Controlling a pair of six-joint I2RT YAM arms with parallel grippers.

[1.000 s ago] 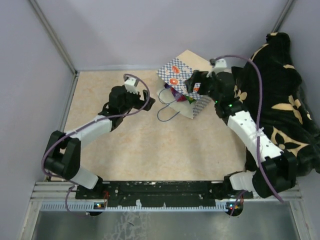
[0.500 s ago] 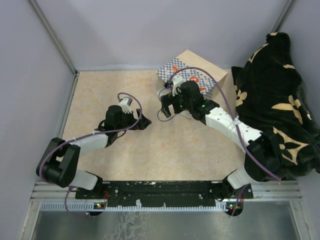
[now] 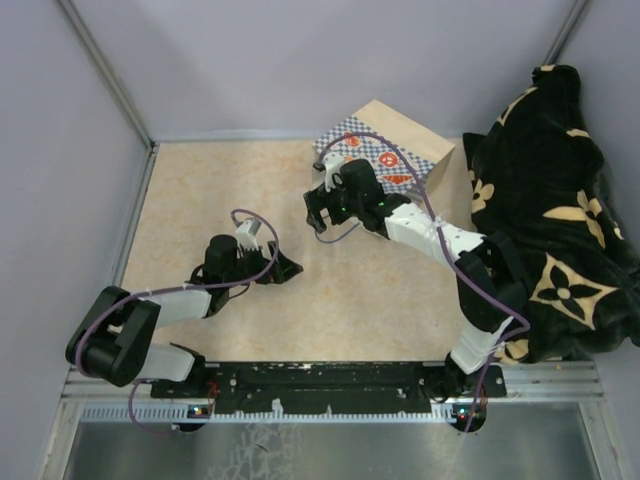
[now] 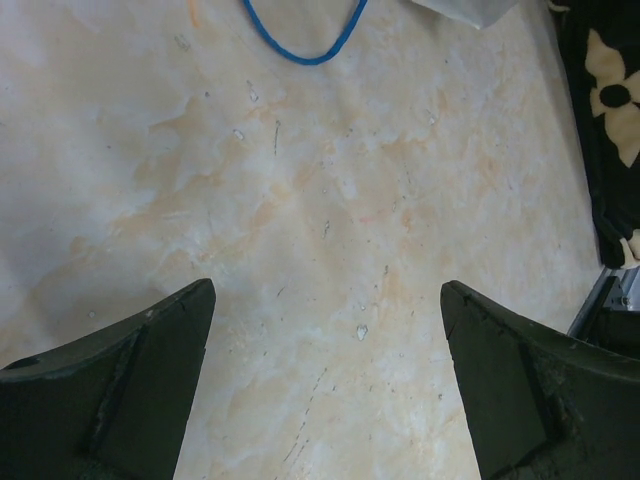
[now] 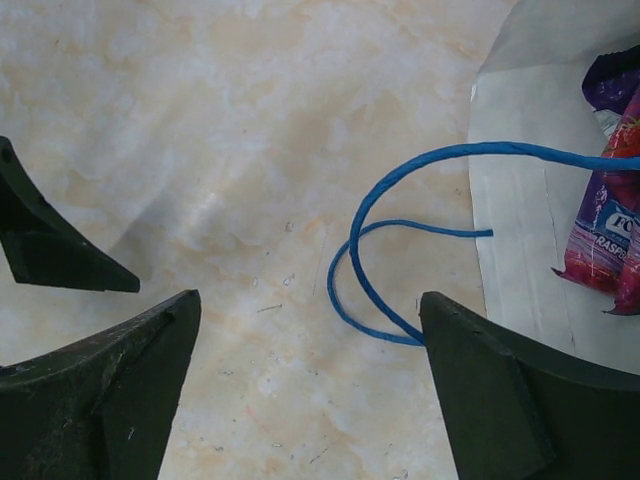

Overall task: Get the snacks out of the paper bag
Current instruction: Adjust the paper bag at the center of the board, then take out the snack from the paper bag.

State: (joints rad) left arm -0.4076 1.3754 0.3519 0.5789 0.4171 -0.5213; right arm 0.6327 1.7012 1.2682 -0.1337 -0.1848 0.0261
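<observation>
The paper bag (image 3: 395, 140) lies on its side at the back of the table, checkered band up, mouth toward the left front. My right gripper (image 3: 316, 208) hovers open and empty just in front of the mouth. In the right wrist view (image 5: 308, 297) its jaws stand wide over the table, the blue cord handles (image 5: 375, 250) loop between them, and the bag's open edge (image 5: 515, 260) is at right. Purple and red snacks (image 5: 605, 235) show inside the bag. My left gripper (image 3: 286, 268) is open and empty, low over bare table (image 4: 325, 290), nearer than the bag.
The black-and-tan blanket (image 3: 560, 200) is heaped along the right side, and its edge shows in the left wrist view (image 4: 612, 120). A blue cord loop (image 4: 300, 45) shows at that view's top. A black fingertip (image 5: 50, 250) lies left in the right wrist view. Grey walls enclose the table.
My right arm moved from above the bag down to its mouth on the left front. The bag stayed as it was. My left gripper drew back toward the near side.
</observation>
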